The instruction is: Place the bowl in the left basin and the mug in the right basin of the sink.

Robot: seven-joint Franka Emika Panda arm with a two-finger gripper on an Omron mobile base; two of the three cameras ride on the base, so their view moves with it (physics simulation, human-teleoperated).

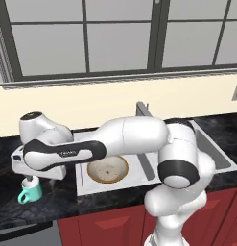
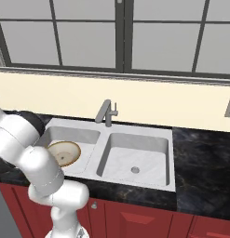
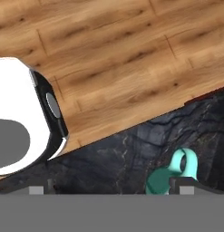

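Bowl [image 1: 107, 169] already in left basin [image 1: 86, 180] of sink [image 2: 135, 188]. Mug [image 1: 29, 191] on dark counter [image 1: 57, 204] left of sink. Gripper [image 1: 29, 182] open, directly above mug, nothing held. Advice: lower squarely, straddle wall, avoid handle.

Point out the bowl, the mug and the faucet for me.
bowl [image 1: 107, 170], left base view, on its cream inside.
mug [image 1: 31, 192], left base view, on its teal outer wall.
faucet [image 2: 106, 113], right base view, on its grey upright body.
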